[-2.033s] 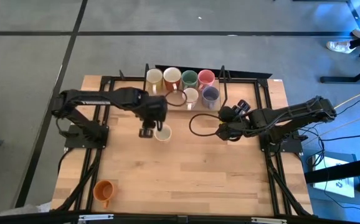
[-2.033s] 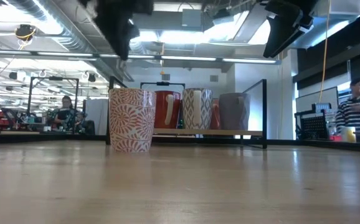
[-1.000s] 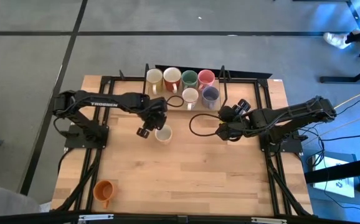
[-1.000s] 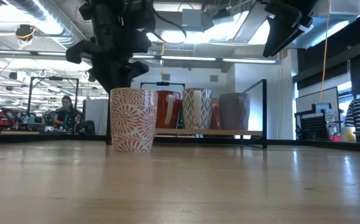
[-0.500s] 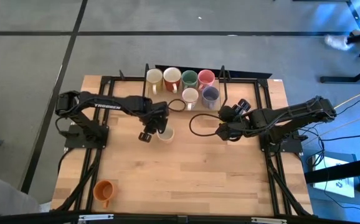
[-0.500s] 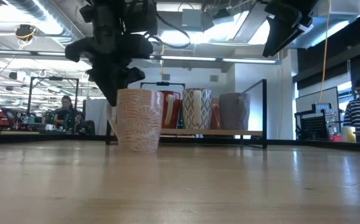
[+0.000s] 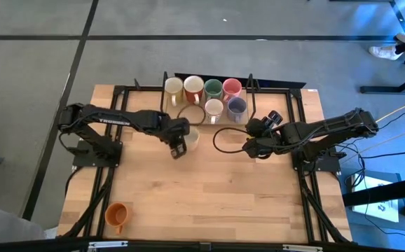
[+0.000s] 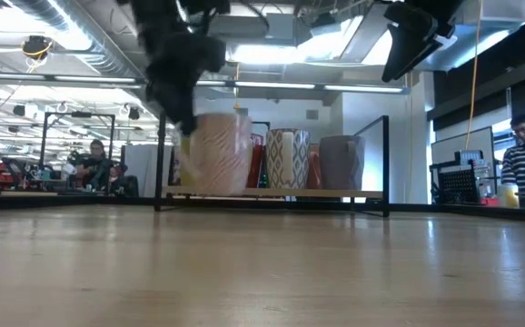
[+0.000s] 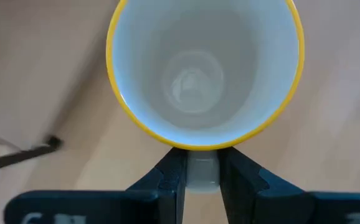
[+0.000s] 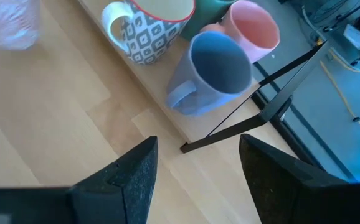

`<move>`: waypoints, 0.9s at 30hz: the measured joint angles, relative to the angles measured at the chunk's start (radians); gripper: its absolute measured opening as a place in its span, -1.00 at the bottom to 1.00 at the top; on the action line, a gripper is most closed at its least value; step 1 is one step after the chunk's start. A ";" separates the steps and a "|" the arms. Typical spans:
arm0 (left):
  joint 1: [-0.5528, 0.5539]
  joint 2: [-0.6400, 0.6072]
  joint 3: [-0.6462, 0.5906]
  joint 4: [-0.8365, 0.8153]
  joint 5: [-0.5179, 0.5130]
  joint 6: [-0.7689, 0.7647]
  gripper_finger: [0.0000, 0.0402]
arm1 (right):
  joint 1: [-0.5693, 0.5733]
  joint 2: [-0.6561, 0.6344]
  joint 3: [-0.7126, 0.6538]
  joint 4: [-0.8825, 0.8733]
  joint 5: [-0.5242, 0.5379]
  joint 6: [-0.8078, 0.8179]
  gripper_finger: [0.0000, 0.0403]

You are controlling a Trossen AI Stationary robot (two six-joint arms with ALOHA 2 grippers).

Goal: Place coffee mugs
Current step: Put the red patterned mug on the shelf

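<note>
- On the left wrist view my left claw (image 9: pixel 202 177) is clenched on the handle of a mug (image 9: pixel 205 68): glossy white inside, yellow rim, round mouth.
- The low view alone shows that mug (image 8: pixel 219 154) clear of the desk (image 8: pixel 262 272), its side carrying a reddish pattern, blurred.
- From above, it (image 7: pixel 190 138) hangs just in front of the rack (image 7: pixel 251 87), where six mugs (image 7: pixel 206 94) stand in two rows.
- An orange mug (image 7: pixel 118 214) sits well apart near the desk's front left corner.
- My right claw (image 7: pixel 250 148) waits on the right, fingers spread, holding nothing; its wrist view shows a grey-blue mug (image 10: pixel 212 71), a pink one (image 10: pixel 250 28) and a diamond-patterned one (image 10: pixel 149 28).
</note>
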 joint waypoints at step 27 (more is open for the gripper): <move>0.193 0.139 0.126 0.095 -0.184 -0.262 -0.60 | -0.035 0.000 0.000 0.012 0.032 -0.014 0.06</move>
